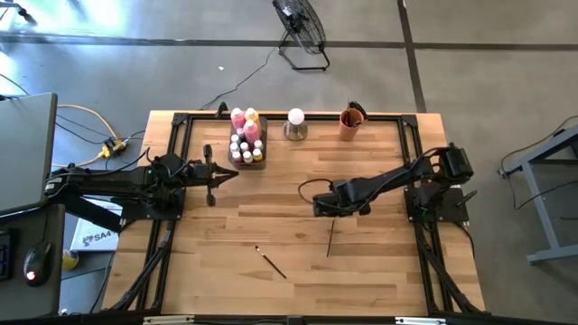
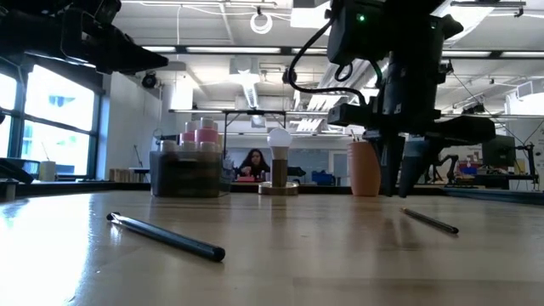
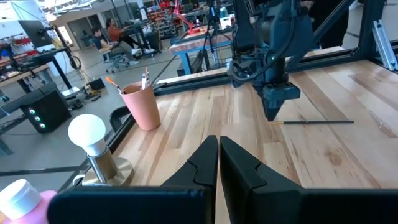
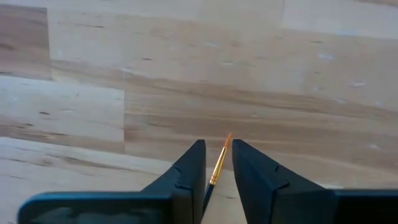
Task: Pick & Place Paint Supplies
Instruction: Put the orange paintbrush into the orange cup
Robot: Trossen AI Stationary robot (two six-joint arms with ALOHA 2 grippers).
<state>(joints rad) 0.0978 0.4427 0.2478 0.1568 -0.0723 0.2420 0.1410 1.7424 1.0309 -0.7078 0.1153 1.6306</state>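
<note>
Hovering mid-table, the right gripper (image 4: 217, 163) straddles 1 paintbrush (image 4: 219, 163) with parted fingers, its handle running along the gap, far nearer than the shut left gripper (image 3: 217, 163).

Right pincer (image 2: 398, 189) hangs just above table (image 2: 280, 255); paintbrush (image 2: 431, 221) lying beside it, another paintbrush (image 2: 166, 236) nearer.
</note>
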